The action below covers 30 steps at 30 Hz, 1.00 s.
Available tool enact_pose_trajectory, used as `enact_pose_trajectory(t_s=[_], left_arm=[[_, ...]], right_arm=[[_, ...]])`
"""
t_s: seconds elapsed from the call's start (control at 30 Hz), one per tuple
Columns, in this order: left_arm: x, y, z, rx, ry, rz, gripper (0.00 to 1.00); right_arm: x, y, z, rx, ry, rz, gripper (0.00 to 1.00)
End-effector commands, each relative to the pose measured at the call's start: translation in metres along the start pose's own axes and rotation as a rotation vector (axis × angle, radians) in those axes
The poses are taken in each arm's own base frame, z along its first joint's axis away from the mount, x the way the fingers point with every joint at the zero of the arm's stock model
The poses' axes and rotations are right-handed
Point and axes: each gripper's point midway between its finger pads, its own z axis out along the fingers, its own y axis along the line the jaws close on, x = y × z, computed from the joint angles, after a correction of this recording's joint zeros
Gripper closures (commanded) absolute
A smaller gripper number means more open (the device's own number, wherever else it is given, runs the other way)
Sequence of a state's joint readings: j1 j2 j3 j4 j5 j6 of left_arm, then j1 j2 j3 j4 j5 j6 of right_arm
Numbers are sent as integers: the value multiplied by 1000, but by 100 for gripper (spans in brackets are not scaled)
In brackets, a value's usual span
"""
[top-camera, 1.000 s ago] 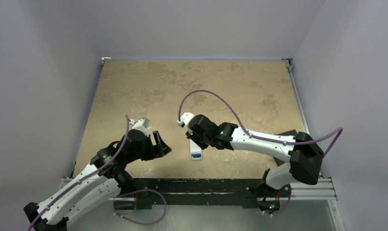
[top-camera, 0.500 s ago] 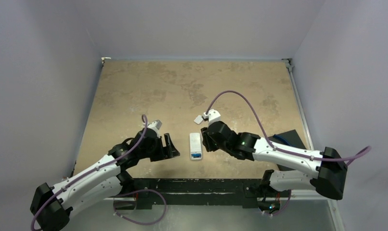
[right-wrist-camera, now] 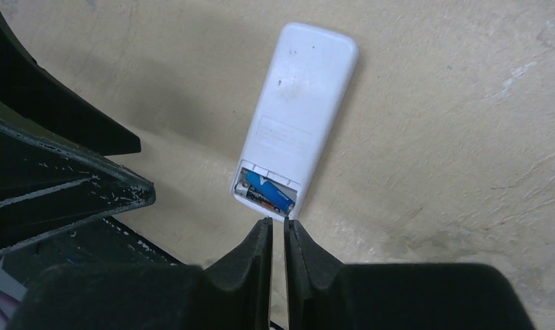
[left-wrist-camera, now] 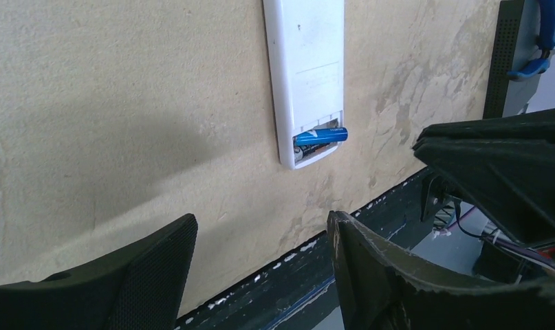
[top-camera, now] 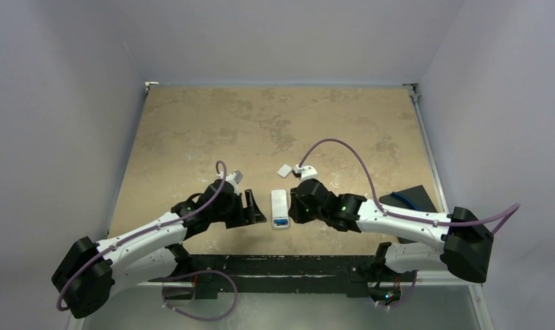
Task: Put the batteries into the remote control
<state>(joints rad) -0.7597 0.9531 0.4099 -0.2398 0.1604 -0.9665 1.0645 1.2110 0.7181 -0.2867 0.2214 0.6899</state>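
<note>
On mottled table [right-wrist-camera: 467, 137], white rectangular remote control [right-wrist-camera: 298, 103] with slim blue battery [right-wrist-camera: 269, 190]

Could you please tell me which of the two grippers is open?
The left gripper: it is spread wide apart, whereas the right gripper is pinched almost completely together, holding nothing.

Black left end effector [top-camera: 258, 209] and black right end effector [top-camera: 292, 206] crowding both sides of the small white rectangular remote [top-camera: 280, 206], mottled beige tabletop [top-camera: 212, 130] lying open beyond.
</note>
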Motion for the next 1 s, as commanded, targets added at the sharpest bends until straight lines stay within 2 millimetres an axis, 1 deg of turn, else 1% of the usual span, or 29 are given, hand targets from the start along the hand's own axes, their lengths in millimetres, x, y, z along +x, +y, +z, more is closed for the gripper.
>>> enact_pose_trajectory(t_s=[0.0,0.1,0.17,0.23,0.33,0.37,0.4,0.73,0.97], left_arm=[[-4,-12,8,67,-10,23,31],[-2,-11,14,70,0,25,31],[-1,-11,17,77,7,25,34],[1,-11,21,82,15,27,36],[5,-7,26,70,35,30,40],[0,-11,27,89,19,36,42],[0,-11,29,91,18,39,43],[-1,-6,38,70,17,45,58],[-2,-6,42,68,14,45,62]], right_arm=[[-1,12,4,-59,-18,94,80],[4,10,8,-51,-10,114,77],[7,9,10,-49,-3,126,74],[9,9,13,-49,0,140,73],[11,6,17,-29,-2,160,73],[12,4,18,-18,-3,168,73],[12,3,19,-15,-4,175,73],[19,0,29,16,16,200,74],[22,-1,33,25,26,206,75]])
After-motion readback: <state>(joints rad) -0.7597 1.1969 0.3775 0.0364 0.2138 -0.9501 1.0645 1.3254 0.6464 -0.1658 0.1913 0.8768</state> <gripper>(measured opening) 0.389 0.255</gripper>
